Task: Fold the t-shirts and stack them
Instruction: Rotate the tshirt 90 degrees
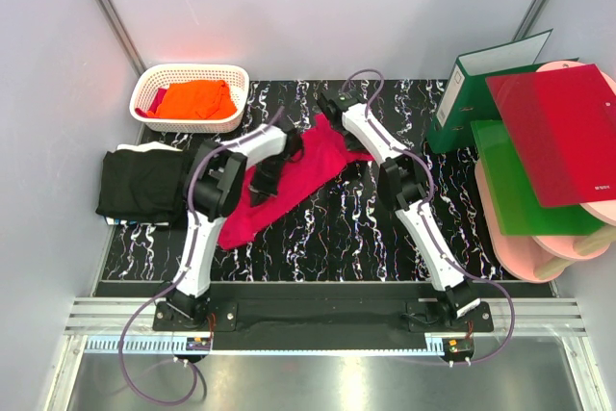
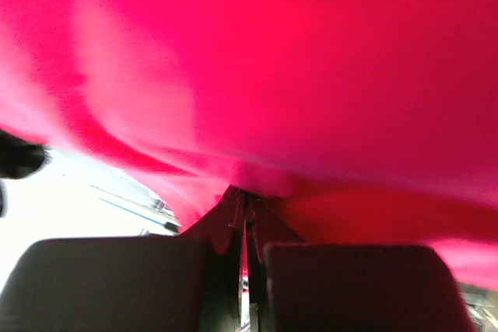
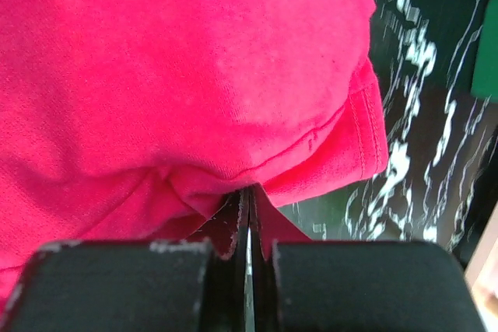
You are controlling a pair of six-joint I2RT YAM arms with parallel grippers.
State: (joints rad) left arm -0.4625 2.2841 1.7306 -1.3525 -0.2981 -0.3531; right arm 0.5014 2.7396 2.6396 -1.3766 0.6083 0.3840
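The crimson-pink t-shirt (image 1: 289,185) lies stretched between both grippers on the middle of the black marbled table. My left gripper (image 1: 289,141) is shut on its cloth (image 2: 257,99), which fills the left wrist view. My right gripper (image 1: 332,113) is shut on a hemmed edge of the same shirt (image 3: 194,83). A black t-shirt (image 1: 140,185) lies folded at the table's left edge. An orange t-shirt (image 1: 197,98) lies in the white lattice basket (image 1: 236,72) at the back left. The neck label is hidden.
A green binder (image 1: 481,84) stands at the back right. A glossy red folder (image 1: 563,132) and a green folder (image 1: 520,185) lie on pink round boards (image 1: 577,243) at the right edge. Grey walls close in both sides.
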